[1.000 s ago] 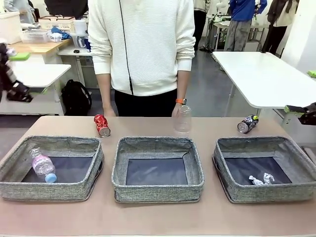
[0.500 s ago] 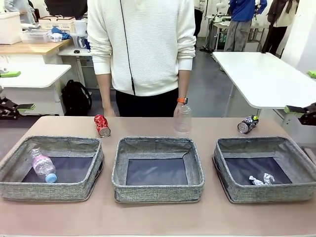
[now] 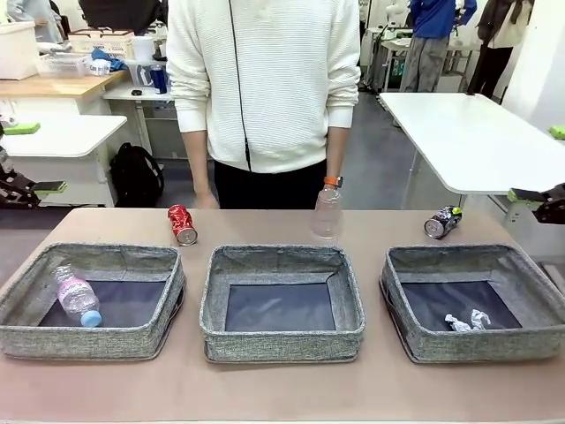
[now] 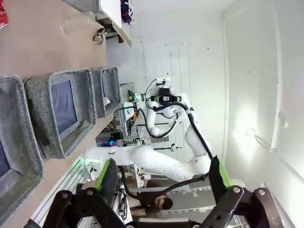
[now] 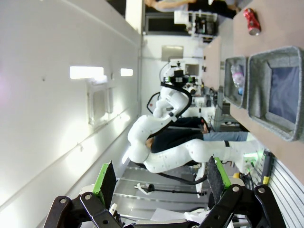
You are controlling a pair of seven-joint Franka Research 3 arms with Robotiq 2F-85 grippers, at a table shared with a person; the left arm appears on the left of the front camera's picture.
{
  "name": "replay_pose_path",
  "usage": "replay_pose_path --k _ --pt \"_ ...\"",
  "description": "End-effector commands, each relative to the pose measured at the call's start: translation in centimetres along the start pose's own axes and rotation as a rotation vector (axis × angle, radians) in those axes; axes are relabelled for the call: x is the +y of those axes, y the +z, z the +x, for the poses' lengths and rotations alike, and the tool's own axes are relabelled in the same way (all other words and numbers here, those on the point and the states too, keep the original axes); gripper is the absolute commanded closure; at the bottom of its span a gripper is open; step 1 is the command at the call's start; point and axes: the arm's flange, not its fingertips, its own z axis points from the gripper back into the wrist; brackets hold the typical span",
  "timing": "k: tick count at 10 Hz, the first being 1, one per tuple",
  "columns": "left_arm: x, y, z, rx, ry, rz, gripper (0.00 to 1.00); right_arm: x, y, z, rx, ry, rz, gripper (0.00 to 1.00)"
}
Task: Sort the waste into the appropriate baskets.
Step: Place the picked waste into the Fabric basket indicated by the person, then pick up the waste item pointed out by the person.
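Note:
Three grey baskets sit in a row: left, middle, right. The clear bottle lies in the left basket, and white scraps lie in the right one. Behind the baskets, a crushed red can and a dark can lie on the table. The clear cup stands by itself, behind the middle basket. My left gripper is open at the left edge, off the table. My right gripper is open at the right edge.
The person in a white sweater stands at the table's far side. The brown tabletop has free room in front of the baskets. White tables stand behind on both sides. In each wrist view the baskets lie sideways and the other arm shows far off.
My left gripper swung down and back to the left edge, then held still. The person shifted a little to the right, hand still behind the cup. The right arm has not moved.

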Motion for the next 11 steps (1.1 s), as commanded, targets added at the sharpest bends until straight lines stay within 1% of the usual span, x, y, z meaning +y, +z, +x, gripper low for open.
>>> replay_pose_path --k 1,11 --pt "0.00 0.19 0.00 0.004 -0.015 -0.018 0.00 0.63 -0.07 0.06 -0.003 -0.014 0.016 0.00" --pt "0.00 0.19 0.00 0.004 -0.015 -0.018 0.00 0.63 -0.07 0.06 -0.003 -0.014 0.016 0.00"
